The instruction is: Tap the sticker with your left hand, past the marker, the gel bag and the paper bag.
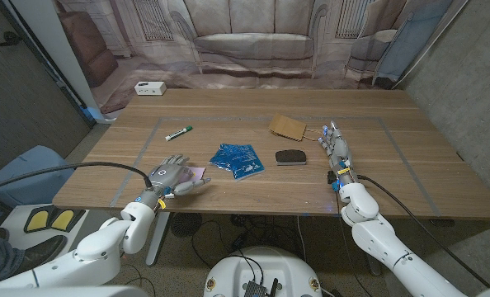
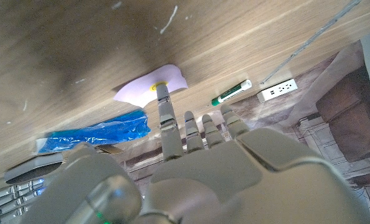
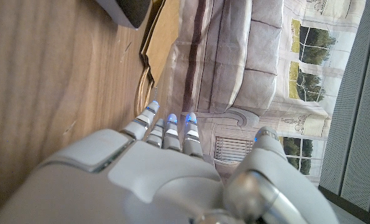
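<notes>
The tap itself is the step in hand. The left hand (image 1: 176, 177) is over the sticker (image 1: 197, 172), a pale pink slip at the near part of the desk (image 1: 393, 177), just beside the gel bag (image 1: 237, 158) on its left side. In the left wrist view one outstretched fingertip (image 2: 162, 91) meets the sticker (image 2: 141, 88) on a small yellow mark, while the other fingers are spread and shorter of it; the hand grips nothing and is open. Whether the fingertip presses or only brushes the paper cannot be told.

Taking the gel bag as landmark: the marker (image 1: 178, 132) lies beyond it and to its left, well apart; the paper bag (image 1: 288, 126) lies beyond it to the right; a dark oval pad (image 1: 291, 157) sits just right of it. The reach looks already made, the hand being on the near side of all three.

The right hand (image 1: 336, 148) stands further right of the pad, fingers straight and apart, holding nothing.

My judgement: the task is at or very near completion. The next move calls only for a short, light press straight down if contact is not firm, then a lift straight up, so the thin sticker is not dragged toward the gel bag.
</notes>
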Action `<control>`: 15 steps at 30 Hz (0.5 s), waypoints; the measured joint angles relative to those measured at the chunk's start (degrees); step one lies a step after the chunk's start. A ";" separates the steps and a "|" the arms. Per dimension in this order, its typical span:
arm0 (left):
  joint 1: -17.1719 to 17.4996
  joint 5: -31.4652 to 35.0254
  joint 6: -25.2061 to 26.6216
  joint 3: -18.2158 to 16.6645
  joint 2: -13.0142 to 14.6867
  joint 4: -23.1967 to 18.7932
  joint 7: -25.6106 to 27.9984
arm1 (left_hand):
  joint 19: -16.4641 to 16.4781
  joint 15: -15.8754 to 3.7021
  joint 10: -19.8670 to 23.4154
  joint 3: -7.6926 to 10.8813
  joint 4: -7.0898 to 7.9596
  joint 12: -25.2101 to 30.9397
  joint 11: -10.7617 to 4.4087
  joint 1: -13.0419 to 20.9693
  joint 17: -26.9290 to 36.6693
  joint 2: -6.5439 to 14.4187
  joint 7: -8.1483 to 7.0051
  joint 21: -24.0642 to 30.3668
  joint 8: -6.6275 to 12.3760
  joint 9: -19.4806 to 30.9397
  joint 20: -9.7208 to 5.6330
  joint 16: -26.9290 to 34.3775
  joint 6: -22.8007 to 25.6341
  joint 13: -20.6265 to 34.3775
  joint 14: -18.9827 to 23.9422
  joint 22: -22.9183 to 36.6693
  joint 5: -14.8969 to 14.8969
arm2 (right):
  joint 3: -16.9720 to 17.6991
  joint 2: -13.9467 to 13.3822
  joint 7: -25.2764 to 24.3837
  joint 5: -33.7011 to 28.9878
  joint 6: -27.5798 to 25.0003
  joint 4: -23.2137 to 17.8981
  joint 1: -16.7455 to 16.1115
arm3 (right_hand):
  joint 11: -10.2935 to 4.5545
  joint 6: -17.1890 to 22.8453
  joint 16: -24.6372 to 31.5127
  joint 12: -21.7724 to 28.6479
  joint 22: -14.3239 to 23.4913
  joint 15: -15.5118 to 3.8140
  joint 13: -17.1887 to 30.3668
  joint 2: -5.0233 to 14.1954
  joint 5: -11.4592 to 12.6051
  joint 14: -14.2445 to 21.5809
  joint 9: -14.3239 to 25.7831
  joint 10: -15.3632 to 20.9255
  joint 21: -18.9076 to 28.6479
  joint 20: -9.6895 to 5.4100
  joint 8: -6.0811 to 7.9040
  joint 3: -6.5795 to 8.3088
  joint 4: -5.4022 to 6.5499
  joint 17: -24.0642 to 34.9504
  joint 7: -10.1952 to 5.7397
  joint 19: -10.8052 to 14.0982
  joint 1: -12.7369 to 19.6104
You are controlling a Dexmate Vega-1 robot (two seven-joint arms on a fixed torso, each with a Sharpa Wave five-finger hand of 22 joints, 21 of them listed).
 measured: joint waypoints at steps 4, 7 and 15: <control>-0.07 -0.55 0.04 0.37 -0.21 0.19 -0.06 | 0.00 -0.17 0.00 0.00 0.00 0.23 0.00 0.36 0.00 0.36 -0.07 0.00 -0.02 0.00 0.00 0.00 0.52 0.00 0.22 0.00 0.00 | 0.04 -0.14 -0.07 -0.07 -0.13 -0.22 -0.13 | 0.00 0.00 0.00 0.00 0.00 0.00 0.00 0.00 0.00 0.00 0.00 0.00 0.00 0.00 0.00 0.00 0.00 0.00 0.00 0.00 0.00; -0.10 -0.86 0.21 0.58 -0.34 0.24 -0.05 | 0.00 0.03 0.00 0.00 0.00 0.23 0.00 0.35 0.00 0.36 0.00 0.00 -0.06 0.00 0.00 0.00 0.60 0.00 0.42 0.00 0.00 | 0.06 -0.28 -0.08 -0.11 -0.23 -0.35 -0.17 | 0.00 0.00 0.00 0.00 0.00 0.00 0.00 0.00 0.00 0.00 0.00 0.00 -0.44 0.00 0.00 0.00 0.00 0.00 0.00 0.00 0.00; 0.08 -1.21 0.40 0.94 -0.43 0.08 0.04 | 0.00 0.03 0.30 0.00 0.00 0.23 -0.30 0.35 0.00 0.35 0.13 0.00 -0.01 -0.10 0.00 0.00 0.69 0.00 0.42 0.00 0.00 | 0.09 -0.48 -0.06 -0.13 -0.56 -0.60 -0.27 | 0.00 -0.01 0.00 0.00 0.00 0.00 0.00 0.00 0.00 0.00 0.00 0.00 -0.44 0.00 0.00 0.00 0.00 0.00 0.00 0.00 0.00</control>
